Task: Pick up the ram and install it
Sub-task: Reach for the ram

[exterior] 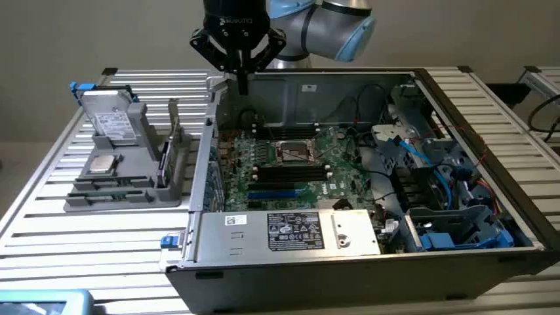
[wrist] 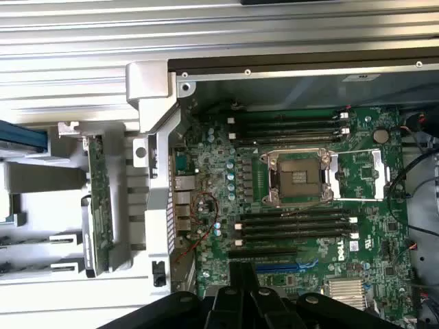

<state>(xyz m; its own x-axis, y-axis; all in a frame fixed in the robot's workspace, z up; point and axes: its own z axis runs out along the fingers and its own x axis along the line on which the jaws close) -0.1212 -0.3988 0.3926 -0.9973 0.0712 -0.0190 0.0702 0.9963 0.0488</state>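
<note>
My fingers (exterior: pixel 242 82), shut tight and empty, hang above the computer case's (exterior: pixel 262 279) wall; the ram (exterior: pixel 173 131) stands well apart, outside the case, in a grey holder (exterior: pixel 122 191).

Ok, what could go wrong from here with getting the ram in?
The thin green ram stick stands upright in the grey plastic holder, close beside a taller upright card; the shut end effector might clip either going in. The black memory slots flank the open processor socket, so a skewed insertion could hit it.
</note>
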